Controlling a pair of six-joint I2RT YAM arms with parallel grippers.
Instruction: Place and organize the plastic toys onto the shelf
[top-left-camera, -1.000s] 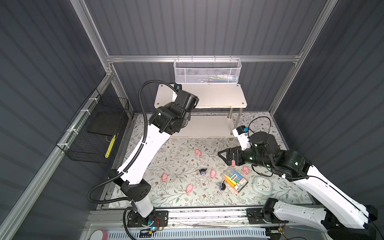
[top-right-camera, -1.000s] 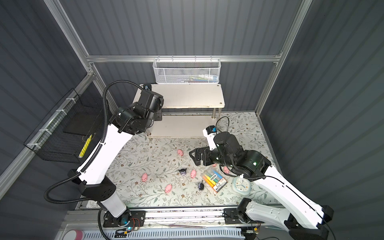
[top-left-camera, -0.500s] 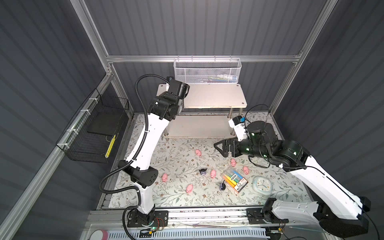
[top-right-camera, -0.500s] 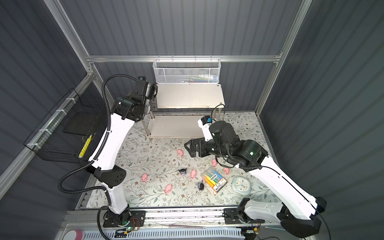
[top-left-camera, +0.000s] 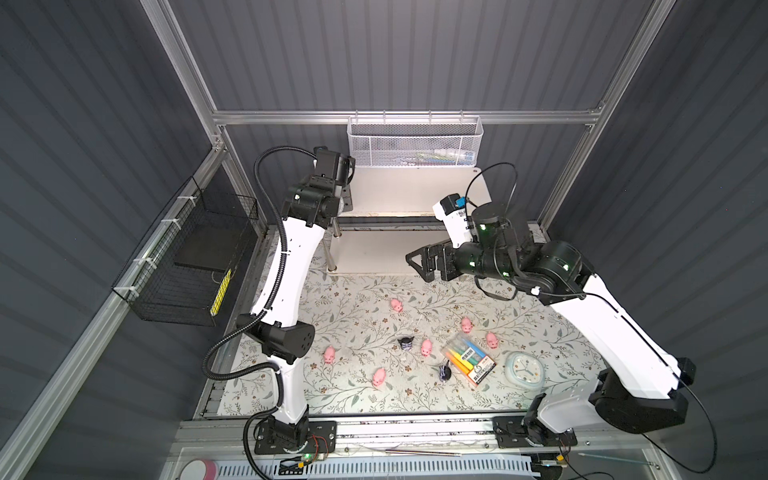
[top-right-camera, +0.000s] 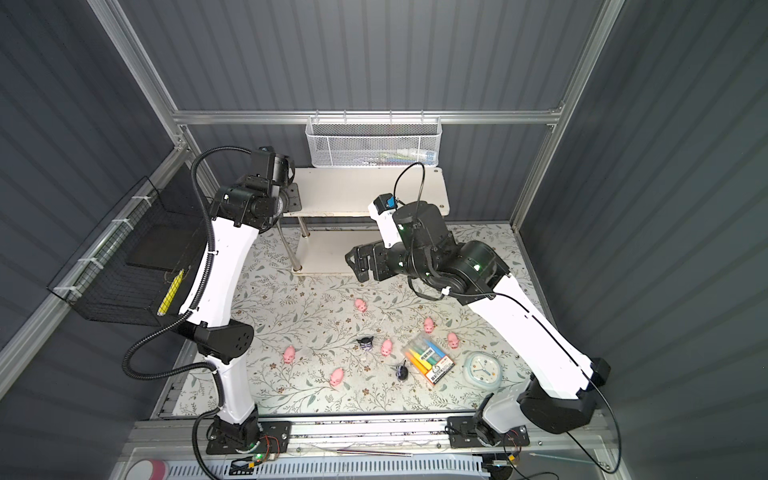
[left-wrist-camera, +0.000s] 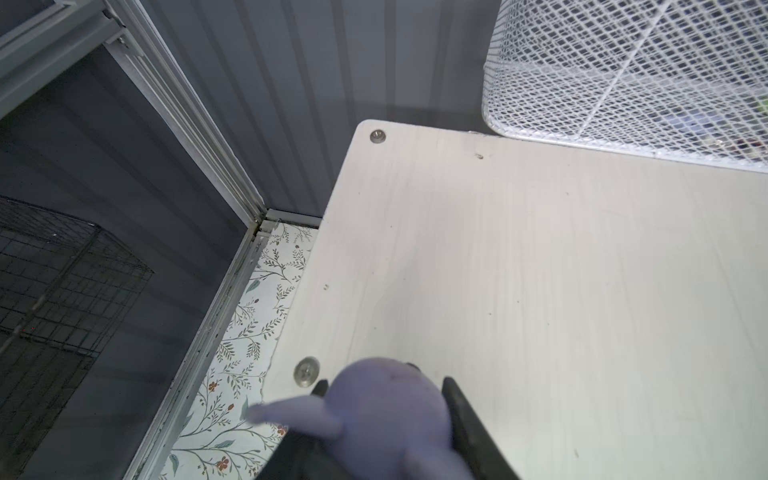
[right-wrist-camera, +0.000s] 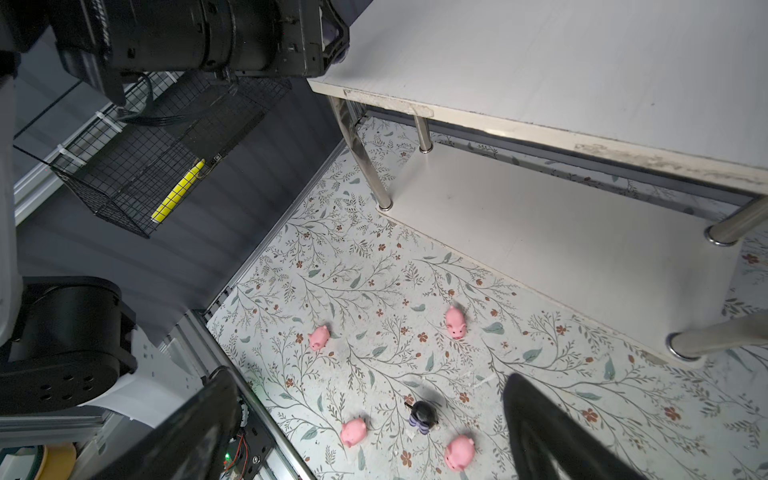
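Grey walls (top-left-camera: 374, 62) behind, left fingers (left-wrist-camera: 457, 403) pinch the purple figurine (left-wrist-camera: 386, 415) over the shelf (left-wrist-camera: 540, 270)'s near-left corner; lower it inboard, upright, then release. Right fingers (right-wrist-camera: 540, 424) gape empty.

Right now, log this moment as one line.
left gripper: shut on purple figurine over shelf top-board corner | right gripper: open, empty, above mat | on mat: six pigs, two figurines

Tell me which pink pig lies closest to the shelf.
The lone pig in front of the shelf's lower board; the other five lie farther forward.
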